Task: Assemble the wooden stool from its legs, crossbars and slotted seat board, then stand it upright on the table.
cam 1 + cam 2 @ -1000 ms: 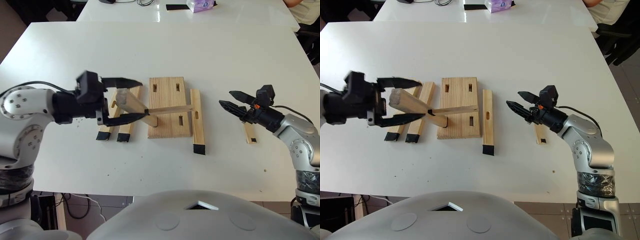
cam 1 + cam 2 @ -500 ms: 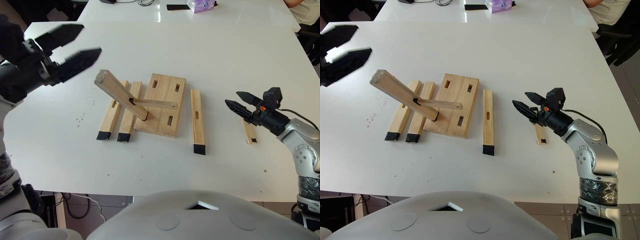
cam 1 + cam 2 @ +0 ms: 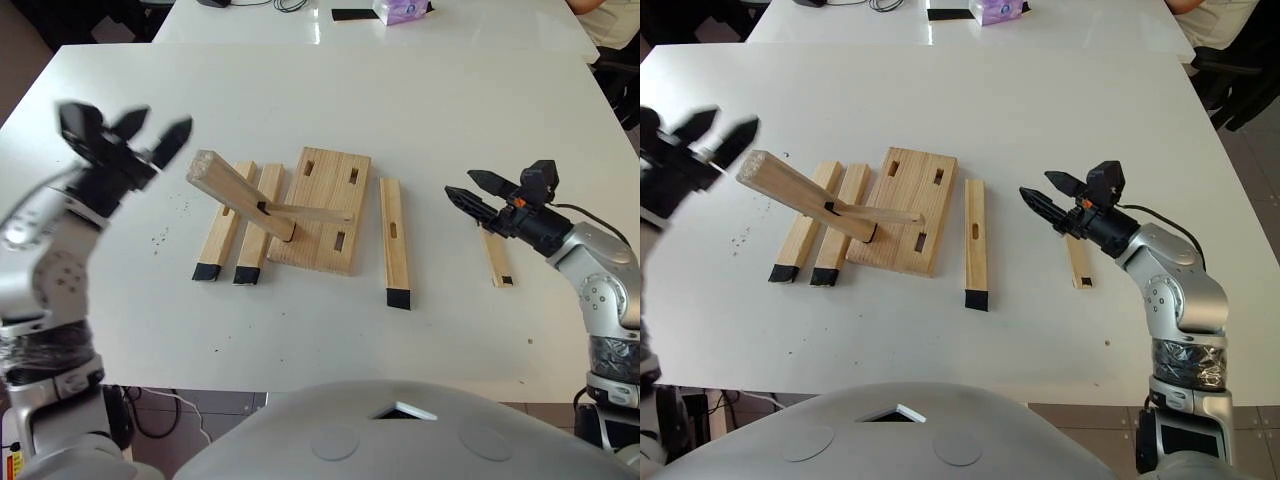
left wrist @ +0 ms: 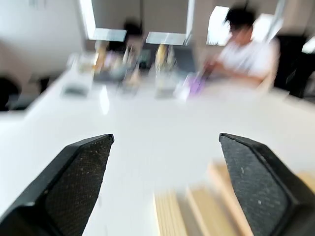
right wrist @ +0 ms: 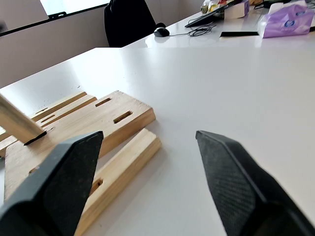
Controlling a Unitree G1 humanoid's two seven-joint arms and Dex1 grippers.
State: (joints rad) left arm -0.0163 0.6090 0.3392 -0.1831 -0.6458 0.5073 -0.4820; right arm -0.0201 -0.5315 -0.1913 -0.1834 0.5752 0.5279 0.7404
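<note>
Bright, even overhead light floods the white table [image 3: 420, 110], and the wooden pieces [image 3: 393, 235] cast only faint, soft shadows. Glare gleams on the far table [image 3: 300, 25] at 12 o'clock. The left end effector [image 3: 160, 122], at 10 o'clock, is motion-smeared. Its wrist view is blurred beyond the fingers.

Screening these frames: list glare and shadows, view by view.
Left eye view: light glints off the far table; the tilted leg throws only a faint shadow. Left wrist view: bright panes glare behind the left gripper. Right wrist view: even light on the seat board.
</note>
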